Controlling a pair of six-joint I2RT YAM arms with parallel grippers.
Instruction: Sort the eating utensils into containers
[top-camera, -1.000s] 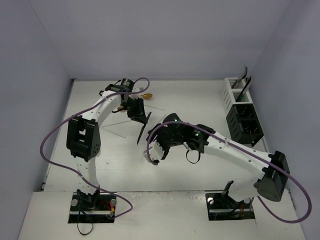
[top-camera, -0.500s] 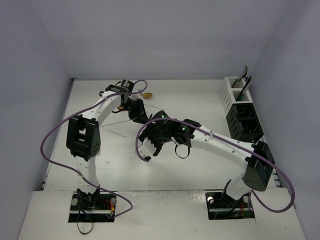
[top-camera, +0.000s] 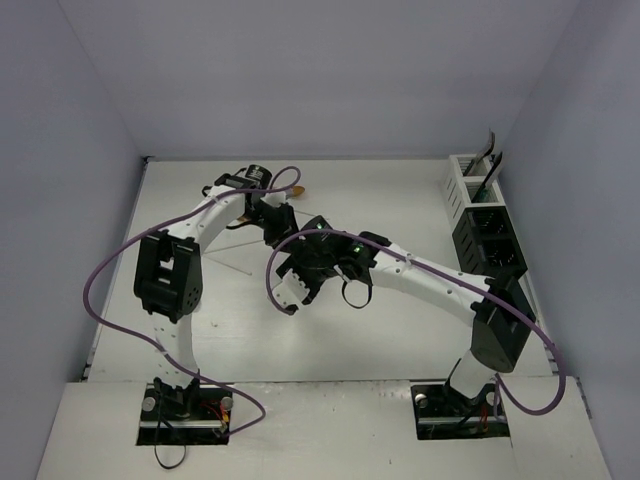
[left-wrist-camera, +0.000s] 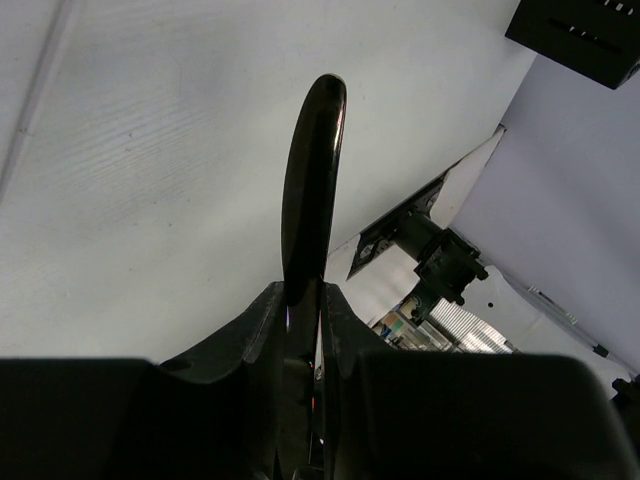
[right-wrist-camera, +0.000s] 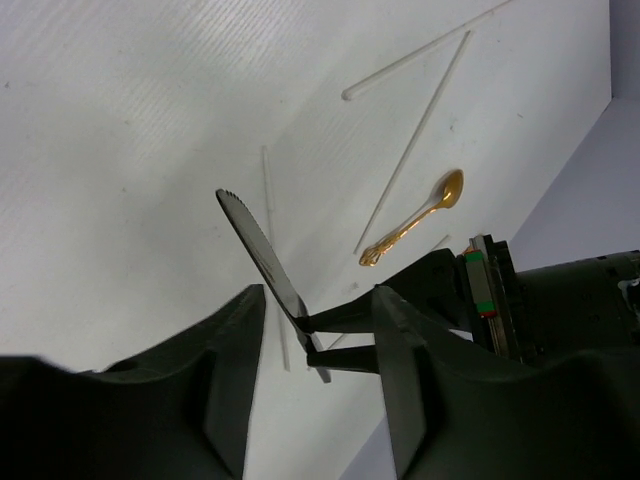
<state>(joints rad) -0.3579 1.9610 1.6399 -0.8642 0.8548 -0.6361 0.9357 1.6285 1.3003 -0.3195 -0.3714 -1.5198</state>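
Observation:
My left gripper (top-camera: 277, 230) (left-wrist-camera: 305, 297) is shut on a black-handled knife; its blade sticks out past the fingers. In the right wrist view the knife's serrated blade (right-wrist-camera: 255, 248) hangs above the table, pinched by the left gripper's fingers (right-wrist-camera: 395, 303). My right gripper (top-camera: 290, 292) (right-wrist-camera: 315, 300) is open, its jaws on either side of the blade without touching it. A gold spoon (right-wrist-camera: 415, 225) (top-camera: 296, 188) and pale chopsticks (right-wrist-camera: 415, 130) (top-camera: 225, 262) lie on the table. The white holder (top-camera: 462, 190) and black holder (top-camera: 488, 250) stand at the far right.
Black handles (top-camera: 492, 150) and a teal-handled piece (top-camera: 487, 185) stick up from the white holder. Purple cables (top-camera: 100, 290) loop beside both arms. Walls close the table at the back, left and right. The two arms sit close together at centre-left.
My right gripper has swung left and toward the back, bringing its open jaws around the knife blade. My left gripper, still holding the knife, has shifted only slightly.

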